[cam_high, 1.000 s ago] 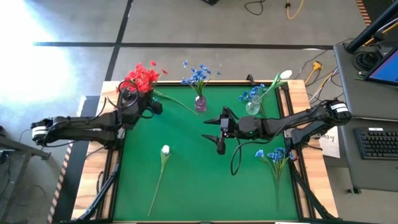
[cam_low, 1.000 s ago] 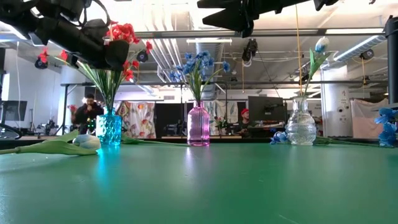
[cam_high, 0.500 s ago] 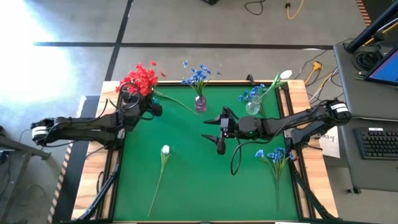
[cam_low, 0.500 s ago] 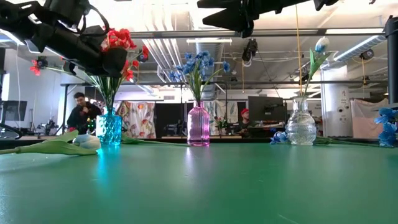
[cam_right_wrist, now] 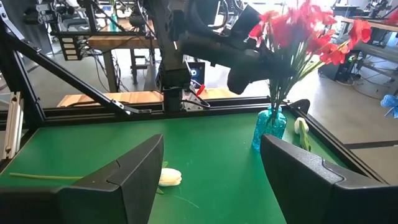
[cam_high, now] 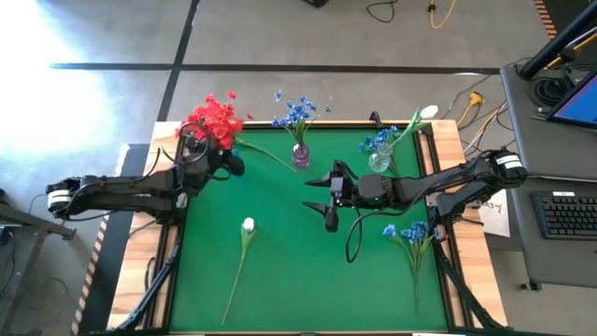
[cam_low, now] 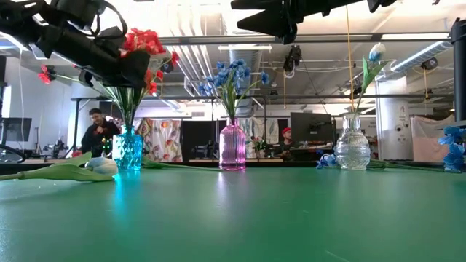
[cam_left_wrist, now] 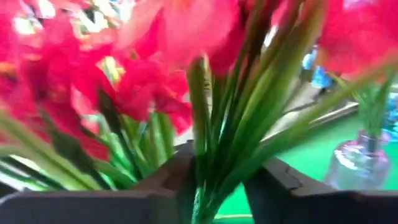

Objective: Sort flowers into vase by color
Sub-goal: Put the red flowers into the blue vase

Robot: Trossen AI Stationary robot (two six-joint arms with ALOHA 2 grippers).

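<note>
Red flowers (cam_high: 216, 118) stand with their stems in a teal vase (cam_low: 127, 149) at the far left. My left gripper (cam_left_wrist: 217, 180) is open around their green stems (cam_left_wrist: 208, 155), just above the vase. Blue flowers (cam_high: 297, 112) stand in a pink vase (cam_low: 232, 145). A clear vase (cam_low: 353, 149) holds a white bud, and blue blooms lie beside it. One white tulip (cam_high: 247, 226) lies on the mat. Loose blue flowers (cam_high: 410, 233) lie at the right. My right gripper (cam_high: 315, 193) hangs open over the mat's middle with nothing between its fingers. My left gripper's fingers (cam_left_wrist: 168, 190) stand on either side of the red flowers' stems (cam_left_wrist: 205, 186), coming level from the table's left side. Green mat shows between the stems and one finger. Whether the other finger touches them I cannot tell.
Another white bud (cam_right_wrist: 301, 126) on a long green stem lies beside the teal vase. The three vases stand in a row along the far edge. The green mat (cam_high: 298, 271) is bordered by black rails. People move in the room behind the table.
The red blooms have swayed a little over the teal vase, and one bloom sticking out sideways has dipped. My left gripper has kept its place at the stems.
</note>
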